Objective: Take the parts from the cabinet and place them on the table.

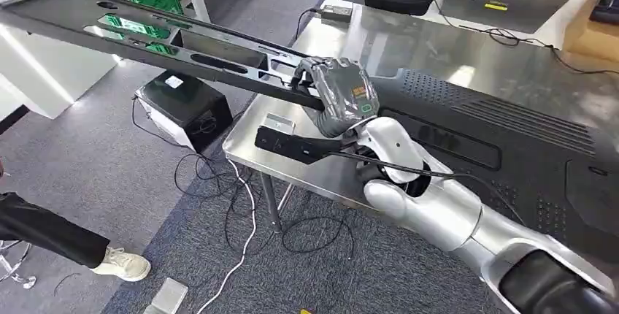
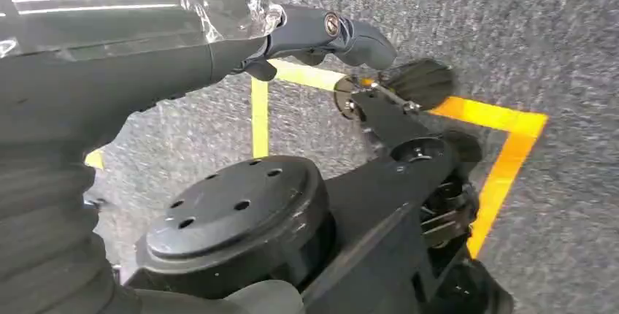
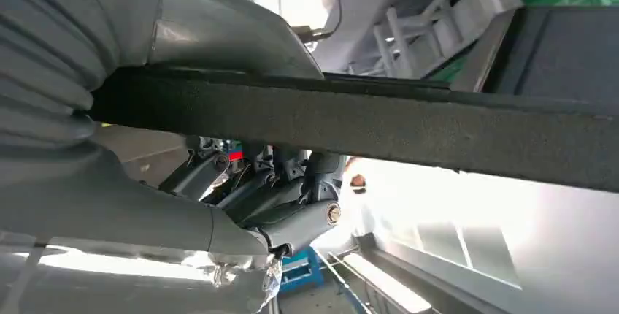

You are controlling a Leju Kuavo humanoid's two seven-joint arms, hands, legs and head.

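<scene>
1. Head view: my right hand [image 1: 341, 95] is clamped on one end of a long black panel [image 1: 139, 29], which juts out to the left over the carpet [image 1: 109, 168], well above a black box [image 1: 186, 106] on the floor. Only the gripped end is over the corner of the steel tabletop [image 1: 350, 44]. A large black ribbed part [image 1: 496, 131] already lies on that tabletop, and the smaller black piece [image 1: 288, 144] just below my hand is a bracket fixed to my right arm. A person's leg and white shoe [image 1: 120, 263] stand at the lower left, apart from the load.

2. Left wrist view: my left hand [image 2: 321, 33] hangs over grey carpet marked with yellow tape [image 2: 504, 146]. Its fingers look curled in with nothing between them.

3. Right wrist view: the panel's dark edge [image 3: 409, 124] crosses the picture, with my right hand's fingers [image 3: 299, 219] wrapped beneath it and the thumb above. The grip looks firm.

4. My reading: this is the carry-and-place step. Next I would swing the free end in over the tabletop, clear of the ribbed part, lower it flat, then let go. The long overhang could twist in a one-handed grip.
</scene>
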